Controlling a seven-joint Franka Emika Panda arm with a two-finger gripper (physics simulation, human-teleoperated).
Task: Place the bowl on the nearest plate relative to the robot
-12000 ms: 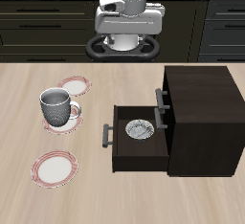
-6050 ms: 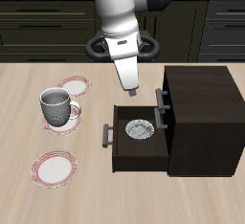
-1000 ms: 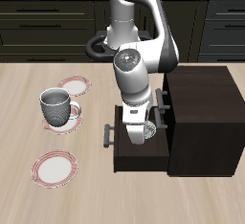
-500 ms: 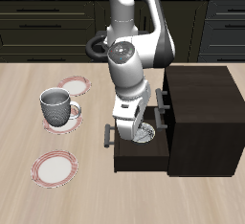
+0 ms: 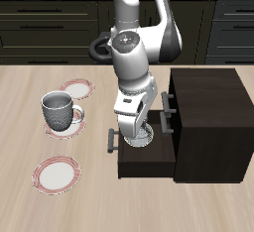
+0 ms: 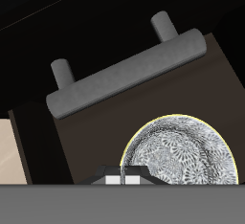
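A: From the front view, what's the worry? The white Franka arm's two-finger gripper [image 5: 137, 137] is down inside the open drawer [image 5: 125, 160] of the dark wooden cabinet [image 5: 208, 122], right over the small round white bowl with the grey patterned inside [image 5: 147, 140].

B: A poor grip, I'd judge. The bowl is shallow and thin-rimmed, so a pinch on the rim could slip, and lifting it could knock it against the drawer front. I cannot tell from here whether the fingers are apart or together; the wrist hides them.

A: And the containers?

B: The drawer holds only the bowl, as far as shows. Of the three flat white plates with reddish-pink rims, the middle one carries a grey-and-white handled mug [image 5: 58, 111]. The farthest-back plate [image 5: 75, 87], the target by my reading, is bare, and so is the plate nearest the table's front edge [image 5: 57, 174].

A: The wrist view?

B: It shows the bowl [image 6: 187, 158] lying in the dark drawer, with the grey bar handle [image 6: 124, 70] beyond. The fingertips are barely in view, so their state stays unclear.
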